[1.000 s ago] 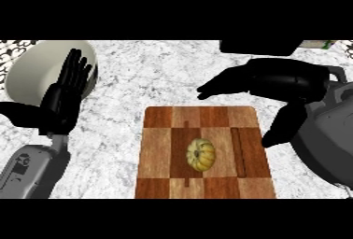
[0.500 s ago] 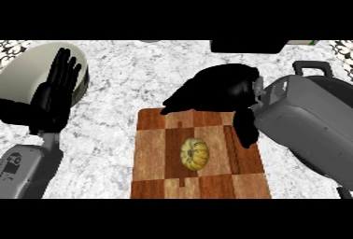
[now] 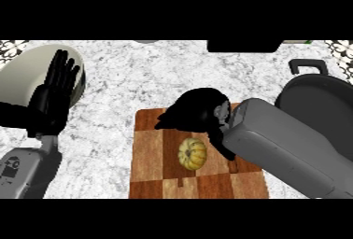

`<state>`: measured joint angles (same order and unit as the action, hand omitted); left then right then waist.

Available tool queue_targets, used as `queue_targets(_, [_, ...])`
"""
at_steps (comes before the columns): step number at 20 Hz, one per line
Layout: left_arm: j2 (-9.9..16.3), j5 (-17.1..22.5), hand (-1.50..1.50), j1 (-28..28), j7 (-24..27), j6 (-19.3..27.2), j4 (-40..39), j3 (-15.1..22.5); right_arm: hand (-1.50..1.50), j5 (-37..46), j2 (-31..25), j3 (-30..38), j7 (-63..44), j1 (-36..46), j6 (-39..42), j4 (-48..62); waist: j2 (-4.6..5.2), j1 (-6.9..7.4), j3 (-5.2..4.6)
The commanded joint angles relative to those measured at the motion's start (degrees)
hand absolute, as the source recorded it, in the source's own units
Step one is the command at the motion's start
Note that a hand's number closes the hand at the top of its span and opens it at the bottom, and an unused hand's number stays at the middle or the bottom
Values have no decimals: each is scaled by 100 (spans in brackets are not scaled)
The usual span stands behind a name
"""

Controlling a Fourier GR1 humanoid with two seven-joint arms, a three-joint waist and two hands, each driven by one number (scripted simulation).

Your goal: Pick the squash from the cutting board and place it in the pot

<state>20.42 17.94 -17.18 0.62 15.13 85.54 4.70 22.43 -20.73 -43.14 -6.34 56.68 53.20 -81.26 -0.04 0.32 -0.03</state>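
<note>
Squash (image 3: 193, 153) mid cutting board (image 3: 148, 158), untouched. Right hand (image 3: 196, 114) just beyond it, fingers curled down, holding nothing. Left hand (image 3: 55, 91) held open nr counter's left edge. Risk: round squash rolling off fingertips, slipping fm partial grasp.

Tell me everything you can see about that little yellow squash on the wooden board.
The squash is small, rounded and ribbed, yellow with greenish streaks between the ribs. It lies on its own near the middle of the checkered wooden cutting board, seemingly whole. The right robot hand hangs just beyond its far end, fingers curled downward, with one dark finger reaching down beside the squash's right flank. Whether that finger touches it cannot be told. Nothing grips it yet.
</note>
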Motion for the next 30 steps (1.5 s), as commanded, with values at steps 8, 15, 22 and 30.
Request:
queue_targets(8, [-101,-157,0,300,-234,-192,488,-192,-150,1159,190,-94,685,-925,-121,-76,3,11,4])
queue_targets(15, [-303,-347,0,216,-6,-327,86,-357,-150,1699,724,186,489,-1091,124,-238,0,-15,2])
queue_targets(22, [-191,-181,0,390,84,-720,107,-679,-150,2671,804,-178,688,-1377,-409,219,7,7,1])
queue_targets(30, [-678,-776,0,277,117,-348,75,-420,-150,3328,1000,-131,1420,-1660,-830,776,8,-6,3])
